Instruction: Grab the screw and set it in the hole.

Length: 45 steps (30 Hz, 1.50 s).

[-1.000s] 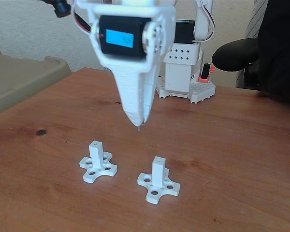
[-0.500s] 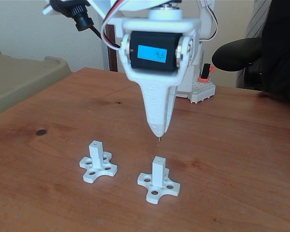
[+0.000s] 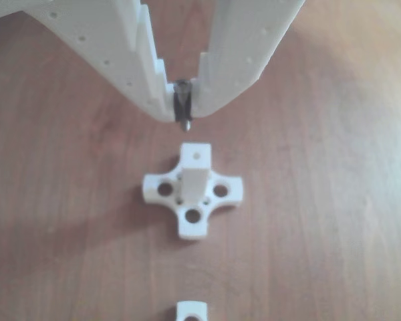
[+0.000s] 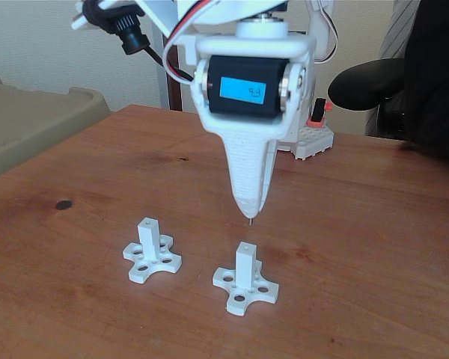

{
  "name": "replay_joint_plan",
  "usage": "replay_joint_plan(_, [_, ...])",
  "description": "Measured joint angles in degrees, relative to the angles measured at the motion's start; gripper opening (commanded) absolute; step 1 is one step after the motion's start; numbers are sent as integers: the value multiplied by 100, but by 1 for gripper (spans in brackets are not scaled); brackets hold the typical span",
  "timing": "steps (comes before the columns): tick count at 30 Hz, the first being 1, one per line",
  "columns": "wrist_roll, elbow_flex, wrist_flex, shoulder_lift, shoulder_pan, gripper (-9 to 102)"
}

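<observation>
My white gripper (image 3: 182, 110) (image 4: 248, 208) points down and is shut on the dark grey screw (image 3: 183, 111), whose tip (image 4: 249, 219) pokes out below the fingertips. In the fixed view it hangs a little above and behind the right-hand white square post (image 4: 245, 263), which stands on a cross-shaped base (image 4: 245, 289). The other view has the tiny hole (image 3: 198, 157) in that post's end face just below and slightly right of the screw tip. A second post (image 4: 148, 237) with its own hole (image 4: 148, 221) stands to the left in the fixed view.
The wooden table (image 4: 374, 247) is bare around the two posts, apart from a dark knot (image 4: 63, 204) at the left. The arm's white base (image 4: 307, 138) stands at the back. A beige bin (image 4: 30, 123) lies at the left, a black chair (image 4: 374, 82) at the right.
The gripper with the screw has swung right from between the two posts to a spot over the right post, and has come slightly lower.
</observation>
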<state>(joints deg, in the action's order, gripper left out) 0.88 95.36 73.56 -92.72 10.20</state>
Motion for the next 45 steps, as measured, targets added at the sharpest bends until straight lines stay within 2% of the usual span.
replay_joint_plan(45, [0, 0, -264, 308, -70, -4])
